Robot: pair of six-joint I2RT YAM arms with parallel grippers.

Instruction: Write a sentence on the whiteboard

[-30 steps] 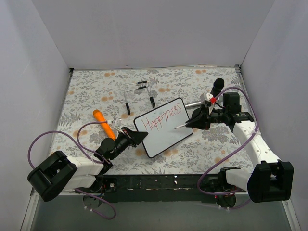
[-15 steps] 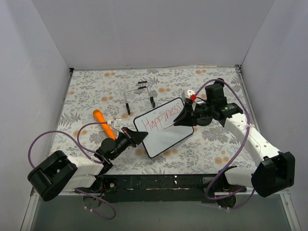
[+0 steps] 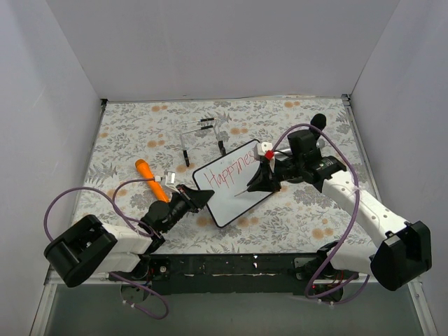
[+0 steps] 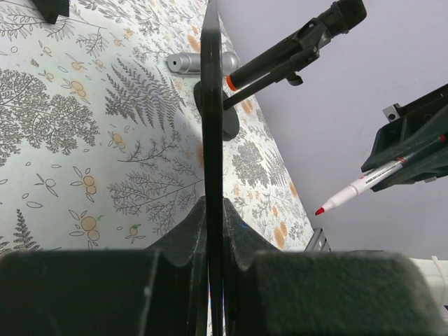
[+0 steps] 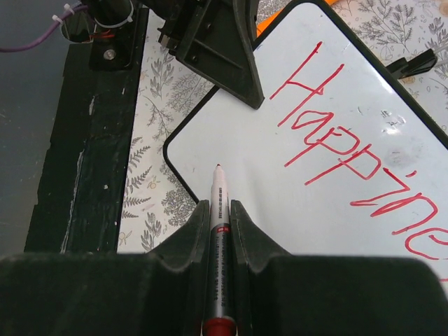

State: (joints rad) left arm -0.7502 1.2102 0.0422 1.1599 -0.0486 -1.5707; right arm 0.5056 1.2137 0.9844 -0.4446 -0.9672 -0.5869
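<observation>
The whiteboard (image 3: 227, 204) is held tilted up off the table, with my left gripper (image 3: 201, 199) shut on its left edge. In the left wrist view the whiteboard (image 4: 211, 105) is edge-on between the left gripper's (image 4: 214, 210) jaws. Of the sentence, a red "Happiness" (image 3: 232, 170) runs along the upper part. My right gripper (image 3: 261, 181) is shut on a red-tipped marker (image 5: 218, 183). The tip points at the bare lower-left area of the whiteboard (image 5: 294, 210), below the red writing (image 5: 336, 147). Seen from the left wrist, the marker (image 4: 353, 190) tip stands a little off the board.
An orange pen-like object (image 3: 151, 179) lies left of the board. A clear wire stand (image 3: 203, 136) with black feet stands behind it. A black-topped object (image 3: 318, 120) sits at the back right. White walls close in three sides, and a black rail (image 3: 231, 264) runs along the near edge.
My right gripper has carried the marker left, from the board's right end to over its lower-left part. The left gripper keeps its hold on the board.
</observation>
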